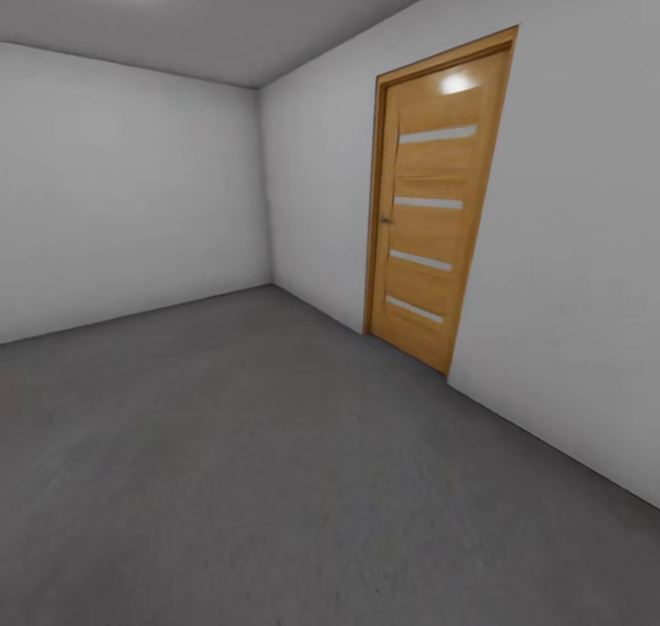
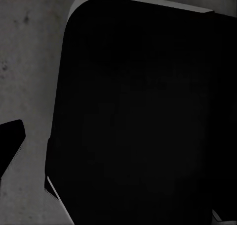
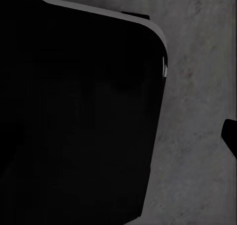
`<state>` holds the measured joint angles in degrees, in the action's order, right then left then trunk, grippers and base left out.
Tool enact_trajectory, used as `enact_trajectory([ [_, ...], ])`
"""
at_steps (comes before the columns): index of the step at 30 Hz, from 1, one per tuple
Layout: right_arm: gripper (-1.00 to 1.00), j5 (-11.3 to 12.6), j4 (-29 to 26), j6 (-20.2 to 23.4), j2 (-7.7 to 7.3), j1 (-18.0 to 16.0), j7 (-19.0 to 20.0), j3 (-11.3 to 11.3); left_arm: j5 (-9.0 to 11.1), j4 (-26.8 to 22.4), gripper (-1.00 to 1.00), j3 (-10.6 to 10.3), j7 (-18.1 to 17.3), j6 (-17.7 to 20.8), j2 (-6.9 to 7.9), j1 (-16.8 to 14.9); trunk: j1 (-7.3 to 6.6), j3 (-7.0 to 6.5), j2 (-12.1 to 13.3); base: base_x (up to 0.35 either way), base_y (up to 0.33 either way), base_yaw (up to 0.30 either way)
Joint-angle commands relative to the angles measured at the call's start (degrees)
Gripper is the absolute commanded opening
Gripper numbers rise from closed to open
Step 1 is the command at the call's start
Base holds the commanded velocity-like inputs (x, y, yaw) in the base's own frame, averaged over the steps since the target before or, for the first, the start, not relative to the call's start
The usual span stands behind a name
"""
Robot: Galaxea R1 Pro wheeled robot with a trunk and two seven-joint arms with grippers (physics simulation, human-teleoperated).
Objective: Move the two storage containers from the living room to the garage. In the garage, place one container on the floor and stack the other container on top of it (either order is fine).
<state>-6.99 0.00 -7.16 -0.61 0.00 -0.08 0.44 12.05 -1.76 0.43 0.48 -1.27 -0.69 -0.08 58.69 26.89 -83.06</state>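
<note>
Head view: from robot height, facing a corner of the garage, the wooden door [image 1: 431,209] near on the right wall, the floor [image 1: 229,470] stretching out below.
Left wrist view: pointed down, close over a big black rounded body [image 2: 143,116], concrete beside it.
Right wrist view: likewise, black body [image 3: 79,111] close.
Shared: the grey concrete floor.

I'm facing a garage corner.
The floor [image 1: 275,461] lies before the door [image 1: 431,214]; the corner is left of the door, which sits in the right wall [image 1: 577,269].
</note>
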Motion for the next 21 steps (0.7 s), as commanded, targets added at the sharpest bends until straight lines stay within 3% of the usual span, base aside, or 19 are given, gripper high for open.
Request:
enact_trajectory([
  [1, 1.00, -0.5, 0.0, -0.2, -0.01, 0.0, 0.0, 0.0, 0.3, 0.0, 1.00, 0.0, 0.1, -0.1, -0.01, 0.0, 0.03, 0.04, 0.0, 0.323, 0.000, 0.000],
  [8, 1.00, -0.5, 0.0, -0.2, 0.25, 0.0, 0.0, 0.0, 0.3, 0.0, 1.00, 0.0, 0.1, -0.1, -0.01, 0.0, 0.03, 0.04, 0.0, 0.323, 0.000, -0.097],
  [21, 1.00, -0.6, 0.0, -0.1, 0.27, 0.0, 0.0, 0.1, 0.3, 0.0, 1.00, 0.0, 0.1, -0.1, -0.01, 0.0, 0.03, 0.04, 0.0, 0.323, 0.000, -0.269],
])
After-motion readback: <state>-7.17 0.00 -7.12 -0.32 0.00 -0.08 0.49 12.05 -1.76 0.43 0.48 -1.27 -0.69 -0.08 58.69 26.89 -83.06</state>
